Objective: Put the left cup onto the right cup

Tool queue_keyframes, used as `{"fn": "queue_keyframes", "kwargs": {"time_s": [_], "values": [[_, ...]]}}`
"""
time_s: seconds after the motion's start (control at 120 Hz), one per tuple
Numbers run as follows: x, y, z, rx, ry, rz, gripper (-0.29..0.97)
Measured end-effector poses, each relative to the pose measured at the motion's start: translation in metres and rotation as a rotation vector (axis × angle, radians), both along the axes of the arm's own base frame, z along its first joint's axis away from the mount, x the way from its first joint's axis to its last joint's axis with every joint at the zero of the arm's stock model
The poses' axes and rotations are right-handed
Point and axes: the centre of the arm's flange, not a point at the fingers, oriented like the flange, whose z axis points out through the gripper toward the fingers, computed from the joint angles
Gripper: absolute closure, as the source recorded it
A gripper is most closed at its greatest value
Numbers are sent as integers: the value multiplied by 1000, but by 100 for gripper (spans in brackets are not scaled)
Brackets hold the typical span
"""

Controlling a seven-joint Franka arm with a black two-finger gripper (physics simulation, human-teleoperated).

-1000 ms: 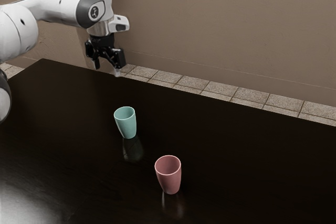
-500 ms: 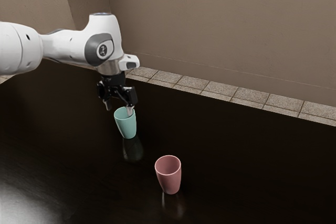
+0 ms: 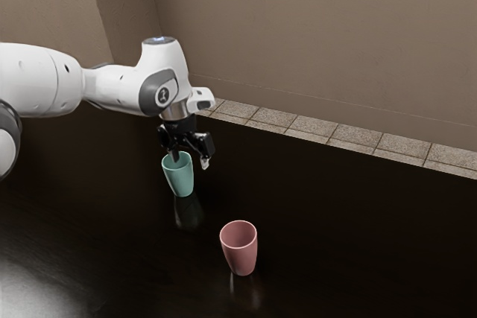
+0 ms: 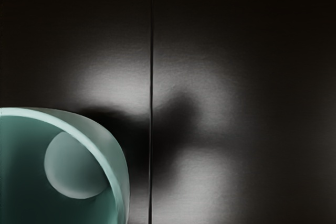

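Observation:
A teal cup (image 3: 178, 175) stands upright on the dark table (image 3: 358, 214), toward the exterior view's left. A pink cup (image 3: 238, 247) stands upright nearer the front, to its right. My gripper (image 3: 189, 159) hangs at the teal cup's rim, open. One finger reaches into the cup's mouth and the other is outside the rim on the exterior view's right. I cannot tell whether either finger touches the rim. In the wrist view the teal cup (image 4: 58, 169) is seen from above, with its inner bottom showing, just under the hand.
A tiled strip (image 3: 335, 132) runs along the table's back edge below the beige wall. A thin seam (image 4: 151, 77) crosses the tabletop in the wrist view. The white arm (image 3: 89, 87) comes in from the exterior view's left.
My hand has come down and moved toward the exterior view's right, from above the table's back edge to the teal cup's rim. Neither cup has moved.

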Motion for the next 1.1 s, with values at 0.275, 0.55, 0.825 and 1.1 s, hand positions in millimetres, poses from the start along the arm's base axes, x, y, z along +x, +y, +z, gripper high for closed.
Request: {"fn": "queue_keyframes", "kwargs": {"time_s": [0.275, 0.55, 0.825, 1.1], "values": [[3, 6, -16, 35, -3, 12, 2], [8, 7, -41, 39, -10, 30, 6], [9, 9, -48, 38, -16, 50, 44], [9, 20, -44, 47, -19, 77, 72]]}}
